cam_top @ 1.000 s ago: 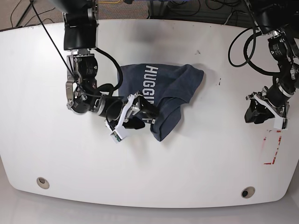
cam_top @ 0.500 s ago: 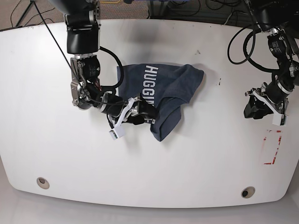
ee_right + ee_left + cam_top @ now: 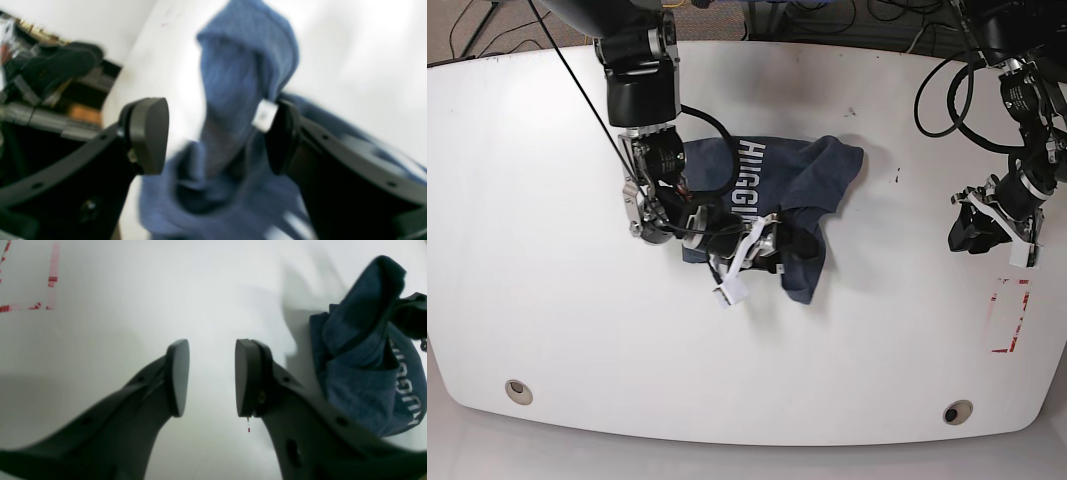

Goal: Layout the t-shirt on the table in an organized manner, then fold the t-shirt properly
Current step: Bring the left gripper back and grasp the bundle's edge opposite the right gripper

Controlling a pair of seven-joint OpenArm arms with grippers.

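Low over the t-shirt (image 3: 802, 195) — right claw (image 3: 213, 136), jaws apart.

The left gripper (image 3: 211, 378) is held with jaws apart and empty, while the right gripper (image 3: 213, 133) is spread wide.

Left claw (image 3: 211, 378) gapes over the table (image 3: 133, 290); t-shirt (image 3: 363, 363) bunched, possibly lifted, beside it.

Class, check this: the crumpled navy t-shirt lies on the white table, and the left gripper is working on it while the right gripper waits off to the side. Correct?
One slip: the arms are swapped. The base view shows the right gripper at the t-shirt on the table, while the left gripper waits aside, empty.
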